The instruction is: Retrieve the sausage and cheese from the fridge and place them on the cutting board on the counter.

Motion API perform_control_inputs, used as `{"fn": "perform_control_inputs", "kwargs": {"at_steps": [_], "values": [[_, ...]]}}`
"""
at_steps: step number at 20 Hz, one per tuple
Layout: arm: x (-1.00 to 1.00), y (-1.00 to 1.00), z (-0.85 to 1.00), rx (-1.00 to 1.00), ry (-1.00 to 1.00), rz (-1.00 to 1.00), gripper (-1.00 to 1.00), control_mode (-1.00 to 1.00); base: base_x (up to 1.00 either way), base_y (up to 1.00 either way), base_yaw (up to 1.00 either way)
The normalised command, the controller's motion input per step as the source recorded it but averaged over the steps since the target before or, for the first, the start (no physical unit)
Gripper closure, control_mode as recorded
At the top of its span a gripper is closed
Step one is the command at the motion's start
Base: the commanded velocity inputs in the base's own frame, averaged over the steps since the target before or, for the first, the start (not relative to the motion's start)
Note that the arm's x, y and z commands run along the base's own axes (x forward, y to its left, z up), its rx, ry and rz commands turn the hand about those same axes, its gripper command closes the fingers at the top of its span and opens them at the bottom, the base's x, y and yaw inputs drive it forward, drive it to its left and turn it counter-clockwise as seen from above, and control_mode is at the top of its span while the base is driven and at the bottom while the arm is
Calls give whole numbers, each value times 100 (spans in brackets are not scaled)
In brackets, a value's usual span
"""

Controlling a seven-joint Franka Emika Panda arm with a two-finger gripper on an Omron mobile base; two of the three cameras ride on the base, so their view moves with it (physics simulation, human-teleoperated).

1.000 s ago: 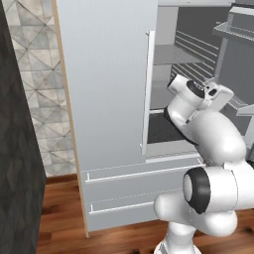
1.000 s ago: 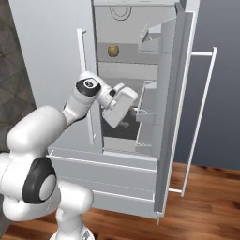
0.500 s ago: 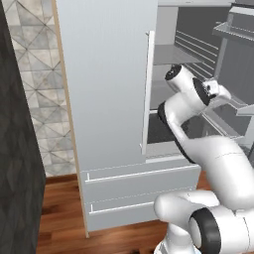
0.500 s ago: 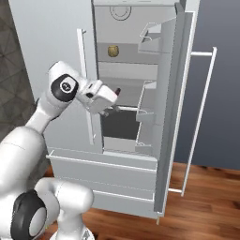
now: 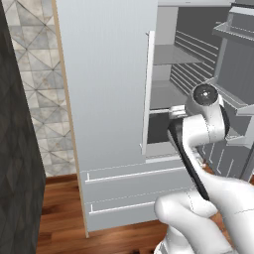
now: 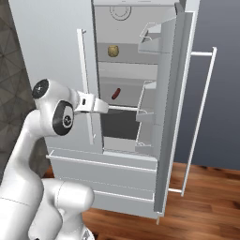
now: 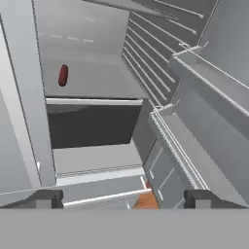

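In front of the open fridge, the gripper hangs with jaws spread wide, clamping nothing and touching nothing. Left of centre, the sausage lies on a middle shelf, well apart. Above it, a small yellowish lump, hard to identify, sits one shelf higher.

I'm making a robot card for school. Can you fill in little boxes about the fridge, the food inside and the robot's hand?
fridge: right door open, left door shut
sausage: dark red, on middle shelf
cheese: yellowish lump, on the shelf above
gripper: open, empty, in front of the fridge opening, pointing inside
bottom drawers: both shut
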Motion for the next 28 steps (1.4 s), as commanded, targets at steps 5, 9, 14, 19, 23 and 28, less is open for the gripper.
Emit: {"fn": "perform_control_inputs", "kwargs": {"at_steps": [5, 9, 14, 19, 23, 28], "values": [[29, 36, 13, 16, -17, 30, -100, -100, 0, 0, 0], [28, 45, 18, 0, -9, 14, -100, -100, 0, 0, 0], [18, 46, 28, -1, -5, 2, -100, -100, 0, 0, 0], [12, 32, 38, -1, 2, 0, -100, -100, 0, 0, 0], [19, 7, 33, 0, 4, 0, -100, -100, 0, 0, 0], [23, 26, 12, 0, 2, 0, -100, -100, 0, 0, 0]]}}
